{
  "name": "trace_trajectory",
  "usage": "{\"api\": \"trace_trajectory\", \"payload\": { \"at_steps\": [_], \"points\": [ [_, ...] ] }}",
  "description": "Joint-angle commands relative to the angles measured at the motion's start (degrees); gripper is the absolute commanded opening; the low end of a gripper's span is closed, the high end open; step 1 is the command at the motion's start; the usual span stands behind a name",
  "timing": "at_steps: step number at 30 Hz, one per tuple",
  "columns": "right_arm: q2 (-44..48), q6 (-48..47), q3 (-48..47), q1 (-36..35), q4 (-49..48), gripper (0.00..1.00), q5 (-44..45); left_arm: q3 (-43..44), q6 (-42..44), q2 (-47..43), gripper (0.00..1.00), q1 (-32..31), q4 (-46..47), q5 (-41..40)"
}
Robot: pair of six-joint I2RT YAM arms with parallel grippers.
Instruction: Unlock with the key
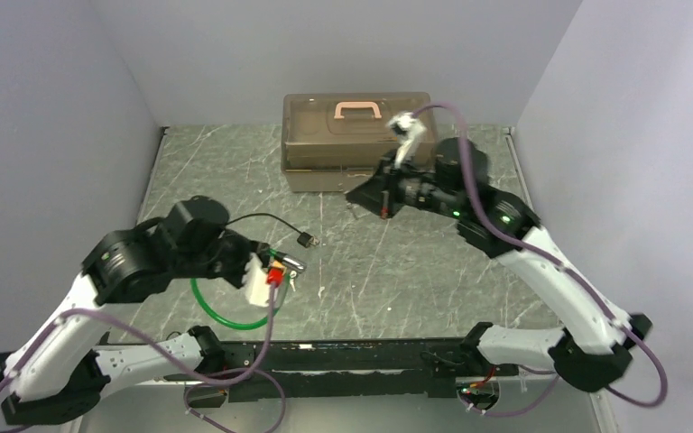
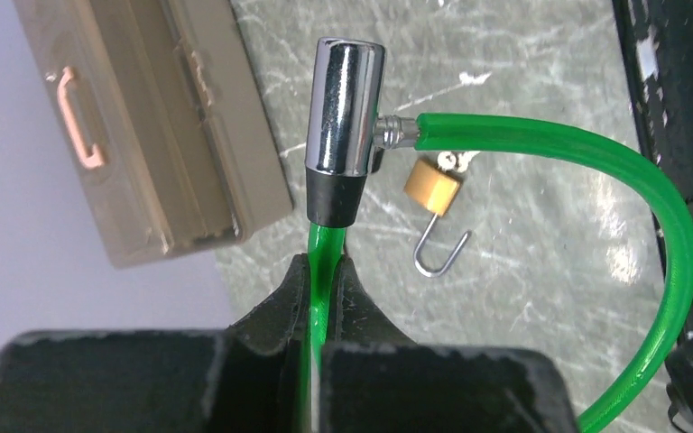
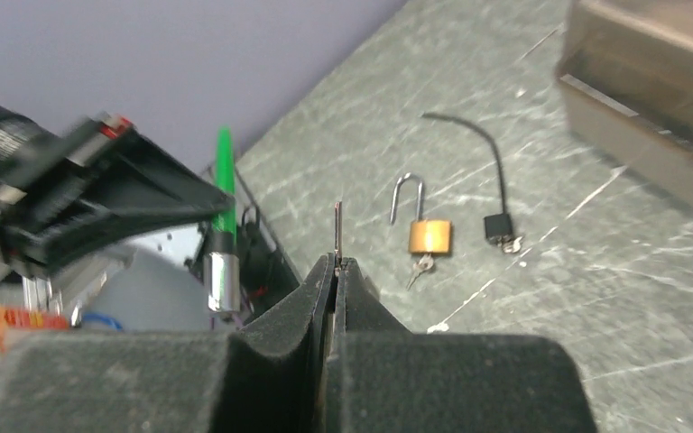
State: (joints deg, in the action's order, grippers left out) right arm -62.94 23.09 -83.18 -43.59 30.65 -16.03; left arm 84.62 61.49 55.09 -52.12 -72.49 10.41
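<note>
Protruding above clamped right jaws, key (image 3: pixel 337 230); left jaws pinching green cable (image 2: pixel 550 137).

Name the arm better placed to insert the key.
Right: the right gripper pinches the key, while the left gripper is busy holding the chrome lock by its green cable.
</note>
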Motion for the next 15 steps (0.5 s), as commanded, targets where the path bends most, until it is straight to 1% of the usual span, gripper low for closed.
{"api": "trace_trajectory", "payload": {
  "at_steps": [1,3,4,7,11,15],
  "points": [
    [-7.0,-5.6,-6.1,-5.9,1.7,0.00,-6.8,-1.5,5.6,-8.0,0.00,1.6,-4.2,-3.8],
    [-10.3,-9.0,-9.0,-9.8,4.3,0.00,-7.0,-3.7,9.3,-10.8,0.00,2.9,-4.1,-4.3],
    [-11.6,-10.7,-10.3,-11.7,6.1,0.00,-7.6,-5.4,10.3,-12.4,0.00,3.2,-2.2,-5.6],
    [-13.8,-13.5,-11.7,-14.3,9.4,0.00,-10.6,-10.7,12.3,-16.8,0.00,3.8,5.4,-7.8],
    [-12.6,-15.3,-9.4,-17.1,10.9,0.00,-11.5,-15.0,9.3,-19.5,0.00,6.1,13.1,-7.5],
    [-11.8,-14.8,-6.9,-18.8,10.7,0.00,-12.1,-17.4,3.9,-21.7,0.00,8.8,19.0,-5.8]
  ]
}}
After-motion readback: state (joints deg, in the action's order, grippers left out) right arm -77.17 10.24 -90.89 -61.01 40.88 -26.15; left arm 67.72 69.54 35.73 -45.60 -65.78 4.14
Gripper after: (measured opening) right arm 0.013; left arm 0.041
